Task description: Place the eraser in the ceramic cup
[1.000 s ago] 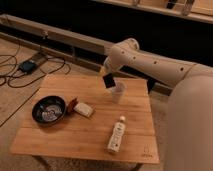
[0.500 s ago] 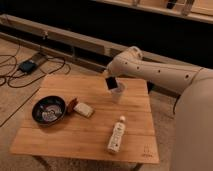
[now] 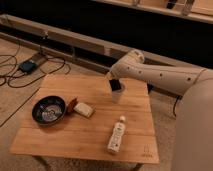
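Observation:
The white ceramic cup stands upright on the far right part of the wooden table. The black eraser sits at the cup's mouth, held upright, its lower end level with the rim. My gripper reaches in from the right on the white arm and is shut on the eraser directly above the cup.
A dark bowl with a patterned inside sits at the table's left. Beside it lies a cream-white block with a red piece. A white bottle lies on its side near the front right. Cables and a power box lie on the floor at left.
The arm has moved right and down, bringing the eraser from left of the cup to directly over its mouth.

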Robot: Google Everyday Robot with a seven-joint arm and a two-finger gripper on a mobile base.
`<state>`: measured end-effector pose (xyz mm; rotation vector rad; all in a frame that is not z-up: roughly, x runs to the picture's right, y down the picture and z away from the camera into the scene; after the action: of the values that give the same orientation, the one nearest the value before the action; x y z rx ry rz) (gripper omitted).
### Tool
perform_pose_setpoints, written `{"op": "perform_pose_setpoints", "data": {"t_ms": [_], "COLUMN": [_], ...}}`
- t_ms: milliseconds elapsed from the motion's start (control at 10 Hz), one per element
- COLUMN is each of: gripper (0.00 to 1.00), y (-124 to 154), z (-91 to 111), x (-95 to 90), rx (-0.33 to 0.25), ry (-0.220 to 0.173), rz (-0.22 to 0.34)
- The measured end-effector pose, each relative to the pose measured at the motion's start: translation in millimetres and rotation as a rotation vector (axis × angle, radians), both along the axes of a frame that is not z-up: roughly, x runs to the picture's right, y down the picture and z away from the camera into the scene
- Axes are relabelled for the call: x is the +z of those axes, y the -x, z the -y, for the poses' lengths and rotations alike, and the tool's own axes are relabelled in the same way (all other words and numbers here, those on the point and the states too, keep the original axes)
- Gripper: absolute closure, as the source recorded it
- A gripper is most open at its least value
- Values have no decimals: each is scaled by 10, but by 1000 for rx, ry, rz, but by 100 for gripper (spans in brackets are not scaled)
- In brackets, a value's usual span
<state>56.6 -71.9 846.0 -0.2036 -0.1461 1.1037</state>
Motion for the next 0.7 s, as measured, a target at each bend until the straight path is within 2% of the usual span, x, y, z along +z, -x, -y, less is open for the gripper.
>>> {"op": "perform_pose_setpoints", "data": {"t_ms": [300, 700], "gripper": [98, 98], "y": [-101, -45], "z": [13, 80], "x": [30, 120], "rx": [6, -3], "ry": [-3, -22], "rz": [-24, -22]}}
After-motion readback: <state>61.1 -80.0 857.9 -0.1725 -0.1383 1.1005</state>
